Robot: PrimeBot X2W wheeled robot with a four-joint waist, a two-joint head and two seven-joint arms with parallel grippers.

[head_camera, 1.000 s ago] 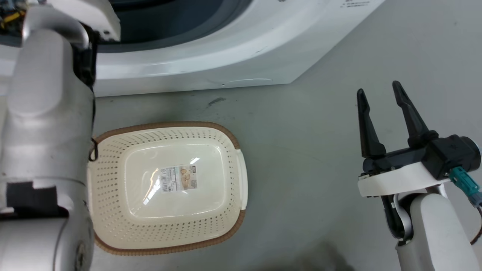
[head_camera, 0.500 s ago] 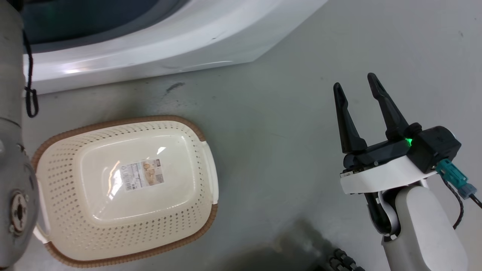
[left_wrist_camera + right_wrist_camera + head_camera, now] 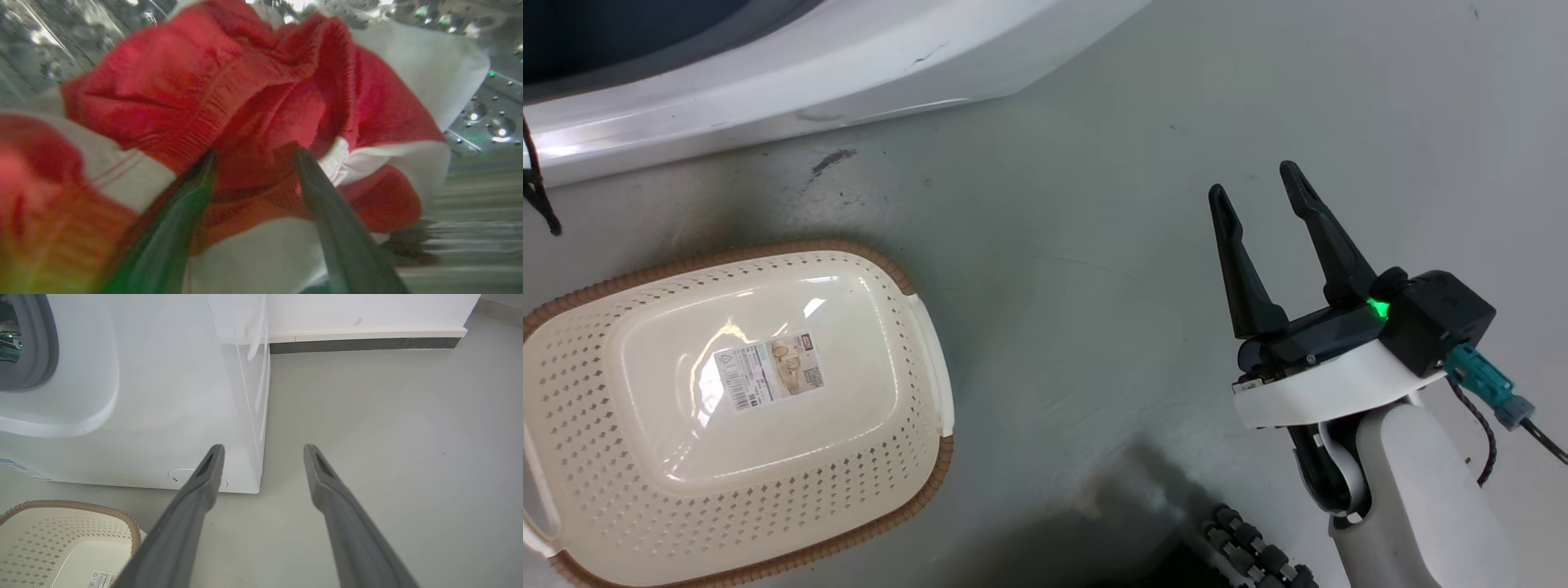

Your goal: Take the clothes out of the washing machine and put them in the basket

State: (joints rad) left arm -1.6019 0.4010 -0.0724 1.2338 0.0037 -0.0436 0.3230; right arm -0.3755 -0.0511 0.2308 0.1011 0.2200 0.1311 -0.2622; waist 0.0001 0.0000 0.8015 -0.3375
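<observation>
Bright red clothes (image 3: pixel 184 94) with white trim lie bunched in the shiny perforated drum (image 3: pixel 482 118) of the washing machine (image 3: pixel 809 73). My left gripper (image 3: pixel 254 152) is open, its fingers pushed into the pile with a red fold between them. The cream basket (image 3: pixel 768 249) with a brown rim sits on the floor in front of the washer, holding only a label. My right gripper (image 3: pixel 1254 180) hangs open over bare floor to the right of the basket, nothing between its fingers. In the right wrist view that gripper (image 3: pixel 264 447) points at the washer's corner (image 3: pixel 163 396), with the basket (image 3: pixel 73 504) at lower left.
Grey floor stretches right of the washer to a wall with a dark baseboard (image 3: pixel 367 343). A black ridged part of my base (image 3: pixel 1250 555) shows at the bottom. A dark scuff (image 3: pixel 833 159) marks the floor near the washer. A black cable (image 3: pixel 535 196) hangs at the left edge.
The head camera has turned, so washer and basket sit further left in the picture and my left forearm has left it. The right gripper stays open.
</observation>
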